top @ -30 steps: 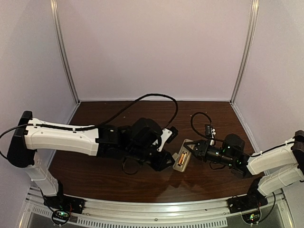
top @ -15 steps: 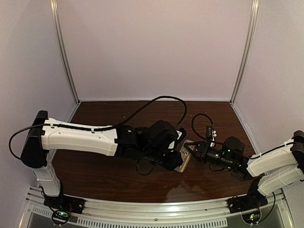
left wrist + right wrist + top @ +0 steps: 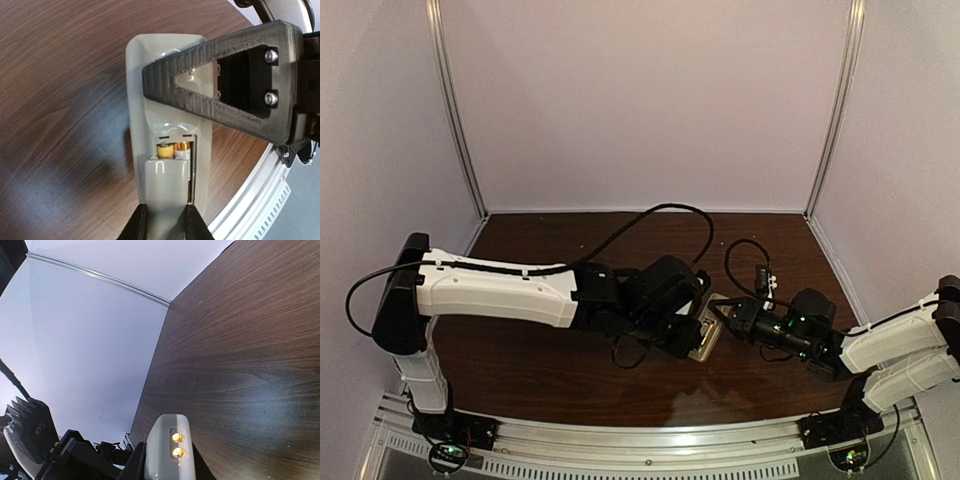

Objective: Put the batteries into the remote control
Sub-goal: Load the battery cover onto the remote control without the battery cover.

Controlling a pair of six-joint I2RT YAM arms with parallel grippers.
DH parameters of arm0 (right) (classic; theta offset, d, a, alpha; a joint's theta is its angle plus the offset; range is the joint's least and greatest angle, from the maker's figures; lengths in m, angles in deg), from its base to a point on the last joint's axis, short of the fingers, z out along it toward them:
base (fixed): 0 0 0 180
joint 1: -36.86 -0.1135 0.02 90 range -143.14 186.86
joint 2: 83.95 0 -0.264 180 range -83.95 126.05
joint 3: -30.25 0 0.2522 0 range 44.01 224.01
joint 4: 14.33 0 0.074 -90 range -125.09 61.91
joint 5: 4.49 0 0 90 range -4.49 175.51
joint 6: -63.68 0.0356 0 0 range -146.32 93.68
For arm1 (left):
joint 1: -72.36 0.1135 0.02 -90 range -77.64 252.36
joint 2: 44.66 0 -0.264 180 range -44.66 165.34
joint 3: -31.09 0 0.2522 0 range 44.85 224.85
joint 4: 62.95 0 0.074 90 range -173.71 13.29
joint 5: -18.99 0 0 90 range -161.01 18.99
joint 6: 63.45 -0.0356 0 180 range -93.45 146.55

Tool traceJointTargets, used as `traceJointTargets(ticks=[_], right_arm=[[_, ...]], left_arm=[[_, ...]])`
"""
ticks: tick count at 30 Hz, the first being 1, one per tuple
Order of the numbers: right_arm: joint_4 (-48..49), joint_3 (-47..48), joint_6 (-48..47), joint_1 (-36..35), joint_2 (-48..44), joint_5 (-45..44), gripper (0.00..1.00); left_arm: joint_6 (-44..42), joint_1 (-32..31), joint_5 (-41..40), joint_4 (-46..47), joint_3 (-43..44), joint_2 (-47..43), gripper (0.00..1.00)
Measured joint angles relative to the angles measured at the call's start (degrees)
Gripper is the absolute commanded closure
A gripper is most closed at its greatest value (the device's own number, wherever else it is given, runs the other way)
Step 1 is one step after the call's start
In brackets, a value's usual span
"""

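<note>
Remote control, a slim pale beige handset (image 3: 136, 115), is held back-up above the dark wooden table (image 3: 60, 100). Left gripper (image 3: 165, 214) pinches a flat grey plate (image 3: 167, 182) partly covering two copper-gold cylinder batteries (image 3: 174, 150), which only the left wrist view shows. Right gripper (image 3: 167, 465) clamps the remote's other end, lilac walls (image 3: 640, 100) behind.

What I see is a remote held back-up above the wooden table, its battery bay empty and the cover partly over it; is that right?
Not quite: the bay is not empty. The left wrist view shows the batteries side by side in the bay of the remote control, their ends showing past the cover. The rest holds: held back-up above the wooden table, cover partly on.
</note>
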Motion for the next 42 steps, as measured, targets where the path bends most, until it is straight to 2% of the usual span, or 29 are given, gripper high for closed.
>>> traceJointTargets(ticks=[42], right_arm=[[-1.9,-0.04,-0.02,-1.16,0.07,-1.95,1.0]], left_arm=[[0.37,0.0,0.59,-0.17,2.58,3.06,0.88]])
